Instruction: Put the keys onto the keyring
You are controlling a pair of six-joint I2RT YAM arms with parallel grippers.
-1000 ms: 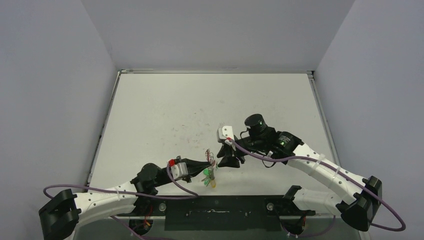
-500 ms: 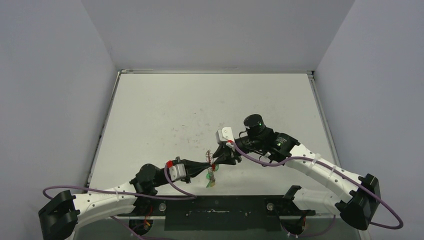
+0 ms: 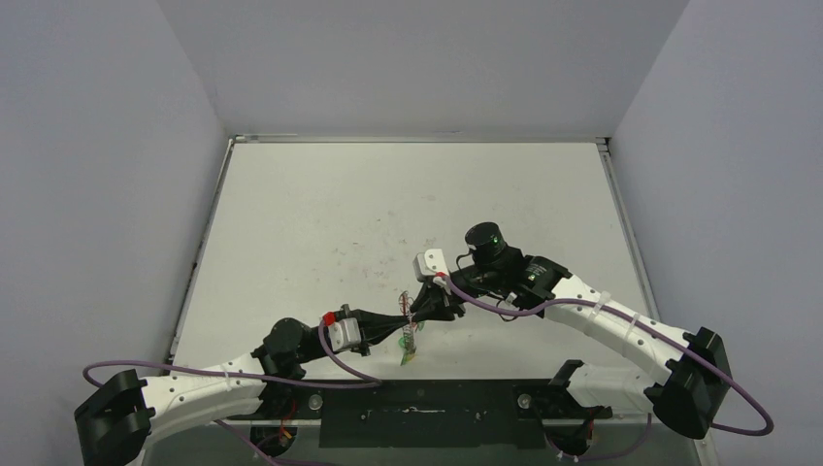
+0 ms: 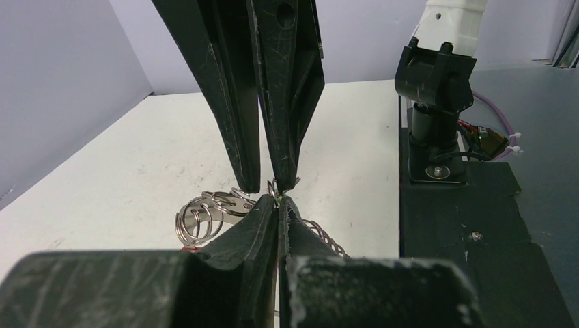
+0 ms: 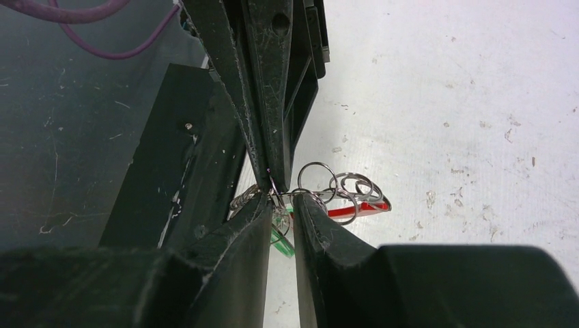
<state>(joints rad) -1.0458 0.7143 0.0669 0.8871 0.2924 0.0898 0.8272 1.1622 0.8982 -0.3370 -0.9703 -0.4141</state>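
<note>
Two grippers: one left gripper [image 4: 278,203], one right gripper [image 5: 280,205]. One keyring [image 5: 358,210], with one red segment. Small silver rings [image 4: 201,217]: at least seven, overlapping and hard to separate. One green key [image 5: 281,239], one yellowish key [image 3: 409,357].

2 arms, left [image 3: 194,386] and right [image 3: 621,325], wear white shells dotted with small dark screw holes, with bulky black joints [image 3: 115,417] between them. A purple cable [image 3: 223,373] loops along each arm, and white ties [image 3: 604,303] bind it to the right arm. The right wrist motor [image 3: 485,239] is a black cylinder with a green light, next to a white camera box [image 3: 430,263]. The left wrist box [image 3: 342,333] is pale grey with a red spot. Left gripper [image 4: 278,201] and right gripper [image 5: 280,201] have long, black, scuffed, tapering fingers with 1 round hole high on a finger.
</note>
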